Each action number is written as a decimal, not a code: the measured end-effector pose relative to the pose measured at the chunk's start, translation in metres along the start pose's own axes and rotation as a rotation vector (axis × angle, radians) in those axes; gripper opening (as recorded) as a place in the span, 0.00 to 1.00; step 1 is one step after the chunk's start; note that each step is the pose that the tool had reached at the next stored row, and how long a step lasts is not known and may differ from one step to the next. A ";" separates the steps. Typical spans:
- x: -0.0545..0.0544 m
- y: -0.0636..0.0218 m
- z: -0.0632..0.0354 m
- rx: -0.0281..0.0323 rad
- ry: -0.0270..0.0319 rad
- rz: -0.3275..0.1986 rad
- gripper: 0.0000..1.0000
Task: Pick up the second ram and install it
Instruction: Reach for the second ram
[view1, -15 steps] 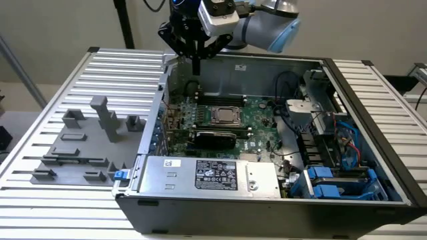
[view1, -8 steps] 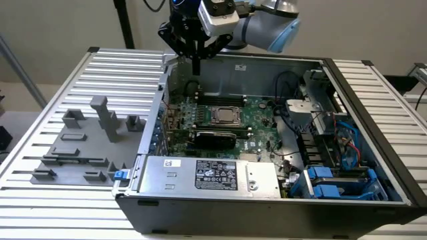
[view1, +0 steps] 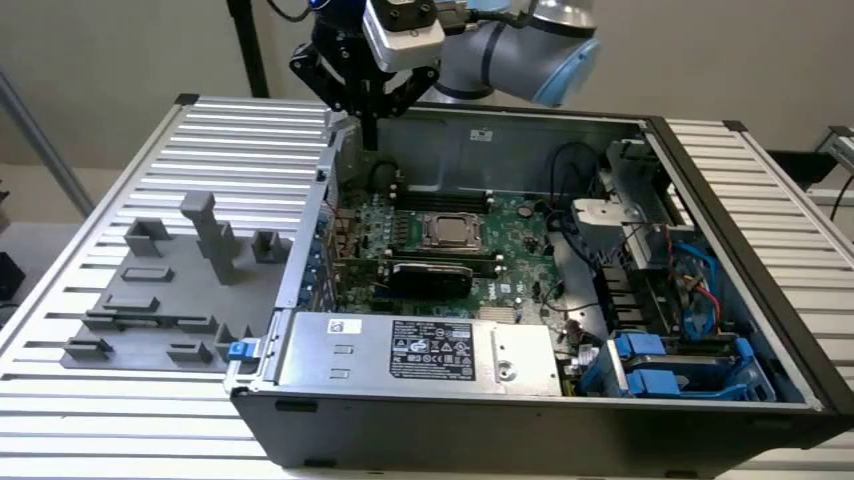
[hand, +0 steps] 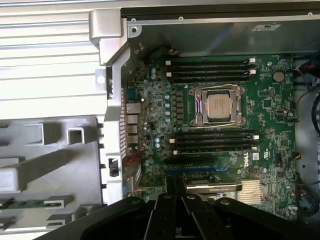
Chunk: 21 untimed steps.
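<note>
Dropping in on the robot: its black end effector (view1: 370, 132) hangs over the far corner of the open black computer case (view1: 534, 430), on the exterior view's left, fingers pressed together. The second ram, a thin green circuit-board stick (hand: 30, 204), seems to lie in the gray plastic fixture (view1: 147, 300) on the ribbed metal bench (view1: 134, 420), just beside the case and well apart from the end effector. Inside, the green motherboard (view1: 514, 225) has a silver CPU socket (view1: 450, 232) between rows of long black slots (hand: 215, 141).
</note>
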<state>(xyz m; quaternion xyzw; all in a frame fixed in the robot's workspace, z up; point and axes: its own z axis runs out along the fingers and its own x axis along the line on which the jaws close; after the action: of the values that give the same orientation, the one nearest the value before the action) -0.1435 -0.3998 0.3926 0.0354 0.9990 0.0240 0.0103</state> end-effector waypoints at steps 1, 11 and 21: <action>0.005 -0.0006 -0.0001 0.0000 0.0000 0.000 0.11; 0.050 -0.0056 0.0012 0.0053 0.0033 0.000 0.11; 0.095 -0.0102 0.0059 0.0207 0.0075 0.000 0.11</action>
<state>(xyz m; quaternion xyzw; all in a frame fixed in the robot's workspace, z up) -0.2393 -0.4028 0.3844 0.0354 0.9993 0.0138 0.0062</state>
